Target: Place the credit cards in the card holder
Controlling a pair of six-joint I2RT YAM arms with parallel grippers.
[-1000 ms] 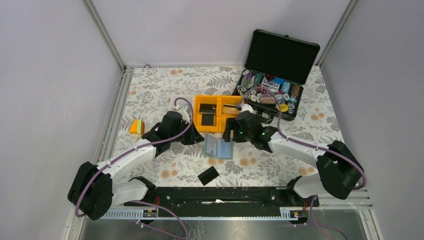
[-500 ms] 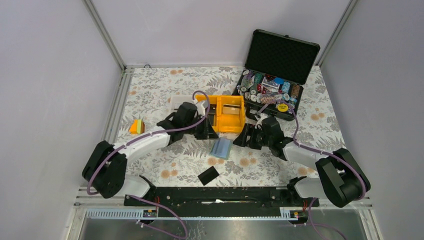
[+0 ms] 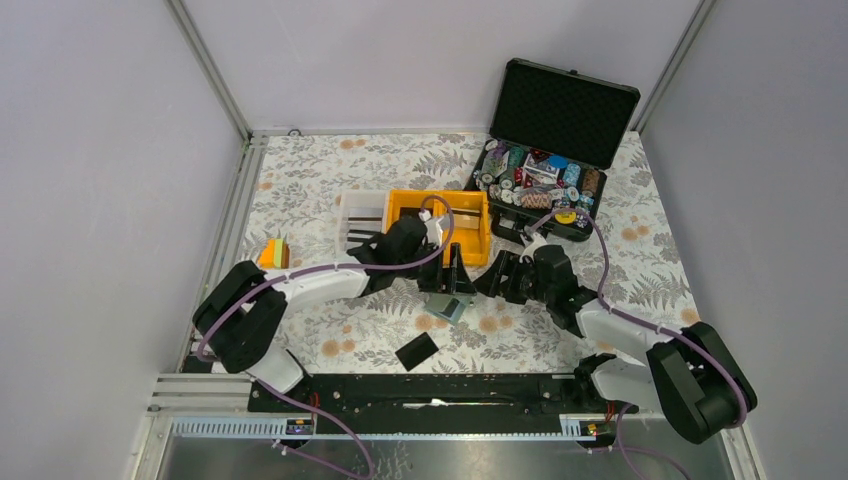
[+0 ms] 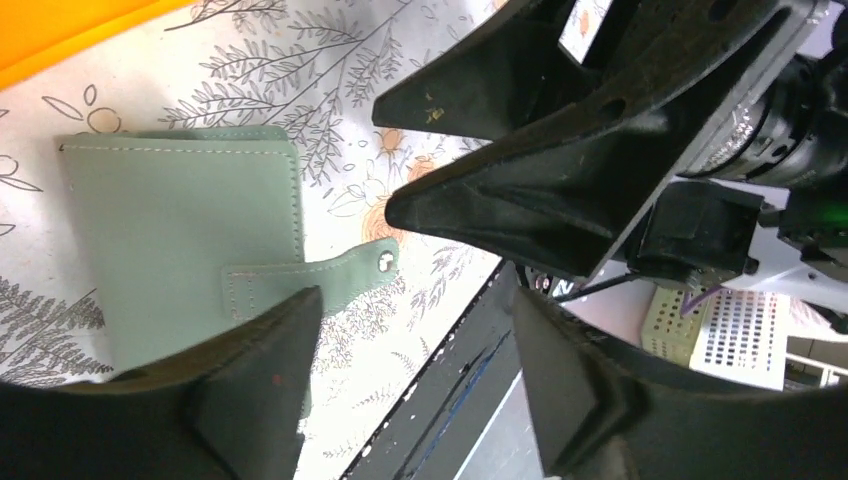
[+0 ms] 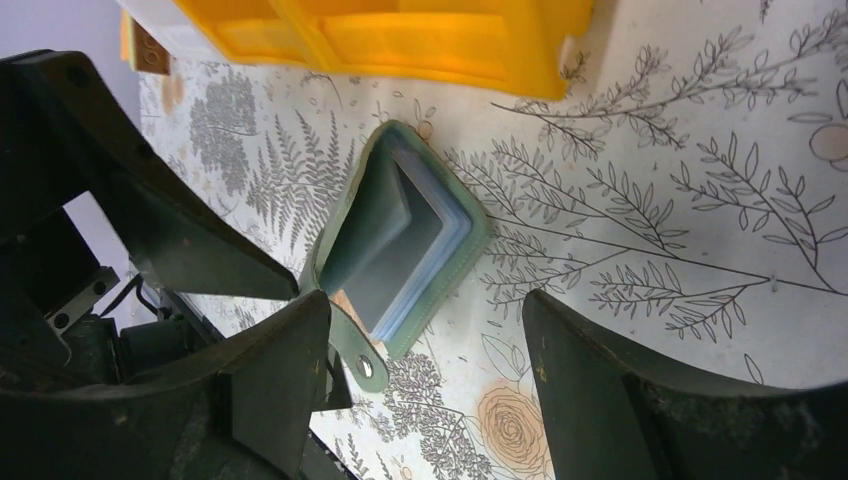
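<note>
The yellow bin (image 3: 484, 228) sat mid-frame in the top view (what it held I could not tell), and the black case (image 3: 570, 105) at upper right was full of mixed small items. The card holder (image 3: 447, 305) lay just below the bin, half shut, its blue pockets peeping out and its strap undone. One black card (image 3: 416, 351) lay lower down on the table (image 3: 300, 180). My left gripper (image 4: 410, 370) hung over the holder with its jaws apart, gripping nothing. My right gripper (image 5: 430, 370) faced it, spread wide and empty too.
</note>
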